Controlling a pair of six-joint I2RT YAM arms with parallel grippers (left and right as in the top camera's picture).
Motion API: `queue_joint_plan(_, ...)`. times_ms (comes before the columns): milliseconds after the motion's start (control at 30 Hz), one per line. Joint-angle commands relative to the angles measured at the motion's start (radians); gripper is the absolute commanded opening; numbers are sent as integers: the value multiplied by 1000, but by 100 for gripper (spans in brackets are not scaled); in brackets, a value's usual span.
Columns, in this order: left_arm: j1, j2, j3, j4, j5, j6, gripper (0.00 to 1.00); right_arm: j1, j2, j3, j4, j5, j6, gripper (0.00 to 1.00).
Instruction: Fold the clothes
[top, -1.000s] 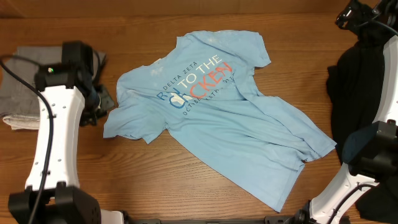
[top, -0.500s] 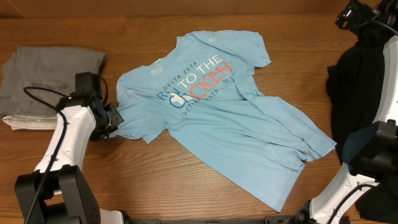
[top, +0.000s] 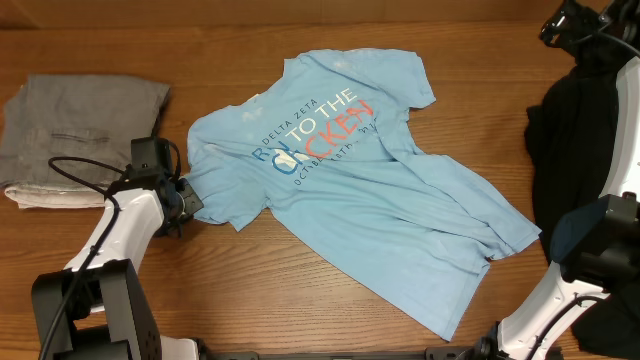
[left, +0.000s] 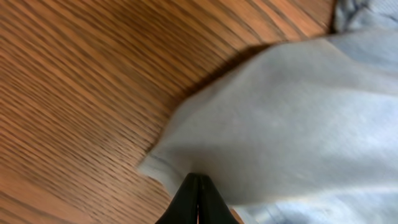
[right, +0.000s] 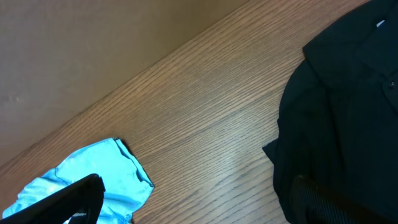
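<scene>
The light blue T-shirt (top: 350, 180) with dark blue, white and orange-red lettering lies spread out and crumpled in the middle of the table. My left gripper (top: 186, 197) is low at the shirt's left sleeve corner. In the left wrist view its fingers (left: 198, 180) are shut together on the sleeve's hem (left: 280, 118). My right gripper (top: 573, 22) is at the far right back corner, open and empty. In the right wrist view its fingers (right: 199, 202) are wide apart over bare wood, with a shirt sleeve (right: 112, 171) at lower left.
A folded grey garment (top: 80, 130) lies at the left, next to my left arm. A black garment (top: 575, 150) is piled at the right edge and also shows in the right wrist view (right: 348, 106). The table top is wood.
My left arm has come down from high above the grey garment to the shirt's left sleeve corner and moved slightly right. The right arm has not moved.
</scene>
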Motion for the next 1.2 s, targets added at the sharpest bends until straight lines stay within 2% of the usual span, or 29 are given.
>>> queue_joint_plan(0, 0, 10, -25, 25, -79, 19, 4, 3, 2, 3, 5, 4, 0, 100)
queue_joint_plan(200, 0, 124, -25, 103, -76, 22, 4, 3, 2, 3, 5, 4, 1, 100)
queue_joint_plan(300, 0, 184, -25, 144, -80, 61, 4, 3, 2, 3, 5, 4, 0, 100)
queue_joint_plan(533, 0, 216, -5, 156, -240, 103, 4, 3, 2, 3, 5, 4, 0, 100)
queue_joint_plan(600, 0, 212, 31, 137, -244, 115, 4, 3, 2, 3, 5, 4, 0, 100)
queue_joint_plan(800, -4, 210, 208, -9, -232, 125, 4, 3, 2, 3, 5, 4, 0, 100)
queue_joint_plan(1000, -45, 149, 496, -310, -217, 125, 7, 3, 2, 3, 5, 4, 1, 100)
queue_joint_plan(1100, -64, 106, 566, -403, -83, 125, 12, 3, 2, 3, 5, 4, 1, 100)
queue_joint_plan(1167, -77, 79, 571, -454, 50, 125, 11, 3, 2, 3, 5, 4, 0, 100)
